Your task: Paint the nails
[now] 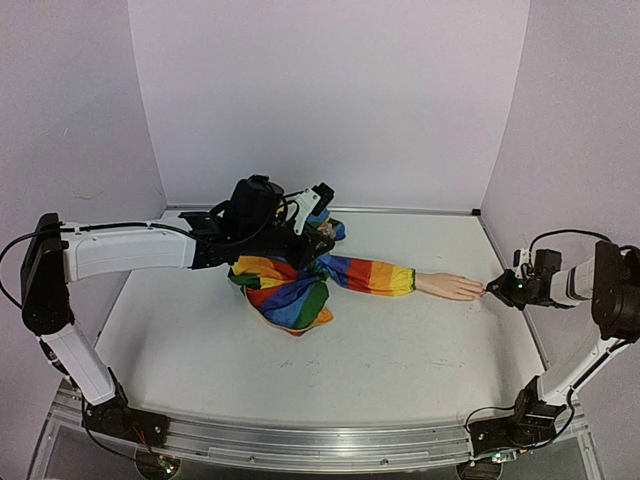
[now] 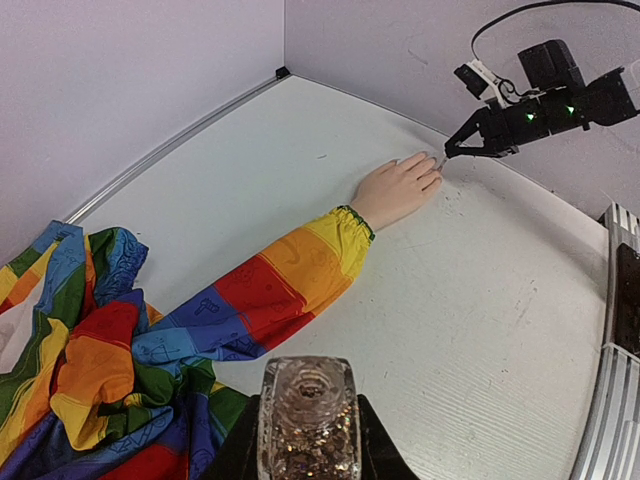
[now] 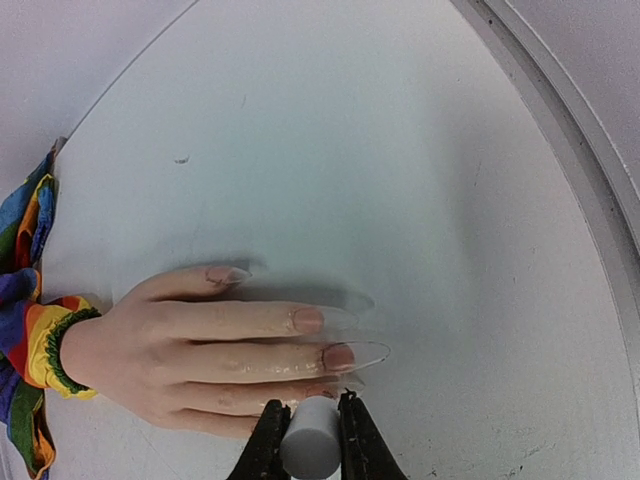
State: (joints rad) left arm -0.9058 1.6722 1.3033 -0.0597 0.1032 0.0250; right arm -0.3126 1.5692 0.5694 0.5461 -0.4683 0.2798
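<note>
A pale peach mannequin hand (image 3: 180,350) lies flat on the white table, at the end of a rainbow-striped sleeve (image 1: 300,280). Its nails (image 3: 340,355) are long and clear with pinkish bases. My right gripper (image 3: 311,402) is shut on a small grey cylindrical brush cap (image 3: 308,445), right over the tip of the finger nearest the camera. The brush itself is hidden under the cap. In the top view the right gripper (image 1: 495,290) meets the fingertips (image 1: 478,291). My left gripper (image 2: 308,445) is shut on a clear glitter polish bottle (image 2: 308,400) with its neck uncapped, held above the bunched sleeve.
The bunched rainbow cloth (image 2: 80,360) lies at mid-table under the left arm (image 1: 130,250). Pale walls close in the back and sides, with a metal rail (image 3: 560,160) along the table edge just beyond the hand. Bare white table (image 1: 330,360) lies in front of the sleeve.
</note>
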